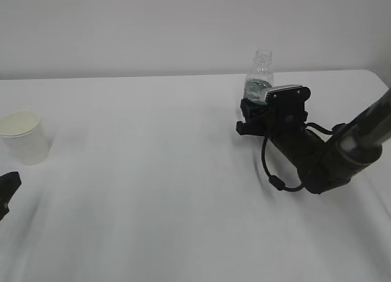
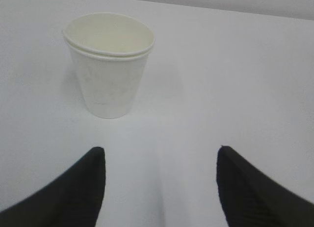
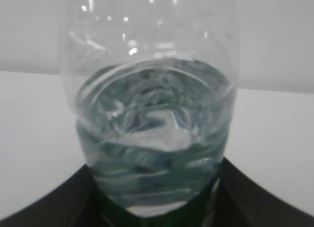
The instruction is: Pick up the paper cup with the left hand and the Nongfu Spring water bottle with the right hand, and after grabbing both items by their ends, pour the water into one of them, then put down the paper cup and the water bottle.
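Right hand [image 1: 252, 116] sits nearest in its wrist view: dark fingers [image 3: 255, 197] flank the bottle [image 3: 152, 114] low on both sides, jaws closed against its base. Bottle stands upright on the table [image 1: 153, 172], at about 1 o'clock from table centre in the exterior view. Water [image 3: 152, 138] fills the lower part and looks disturbed. Neck is capless.

Left hand [image 2: 159, 187] is open, empty, both fingers [image 2: 88, 187] short of the cup [image 2: 108, 65]. From that hand, cup lies at roughly 11 o'clock, upright, off the jaw centreline. In the exterior view the cup [image 1: 23, 137] is at 9 o'clock, well apart from the bottle.

Risks, judged:
- Grip low on the bottle, open neck: quick lift or tilt could slop water out.
- Thin ribbed plastic: hard squeeze may push the level up.
- Left hand misaligned: straight advance may clip the cup with one finger and tip it.
- Light empty cup: may slide rather than seat between the fingers.
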Controlling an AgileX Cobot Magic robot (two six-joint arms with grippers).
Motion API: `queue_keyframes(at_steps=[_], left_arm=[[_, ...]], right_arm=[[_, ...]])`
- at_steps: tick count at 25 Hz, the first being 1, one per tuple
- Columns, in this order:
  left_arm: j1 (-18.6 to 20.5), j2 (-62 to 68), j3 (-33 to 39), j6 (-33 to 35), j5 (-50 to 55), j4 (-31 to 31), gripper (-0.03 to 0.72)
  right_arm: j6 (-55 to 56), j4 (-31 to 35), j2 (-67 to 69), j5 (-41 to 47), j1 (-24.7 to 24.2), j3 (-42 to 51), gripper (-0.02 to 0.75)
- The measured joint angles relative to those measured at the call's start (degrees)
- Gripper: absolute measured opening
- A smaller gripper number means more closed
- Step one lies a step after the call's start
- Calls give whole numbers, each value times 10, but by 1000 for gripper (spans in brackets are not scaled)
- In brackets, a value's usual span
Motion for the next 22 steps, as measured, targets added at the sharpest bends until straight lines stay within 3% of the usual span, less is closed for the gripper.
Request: queue_keyframes(at_steps=[22], left_arm=[[0,0,0,0,0,2,505]], right_arm=[[-4,0,-91,-13,0,138,384]])
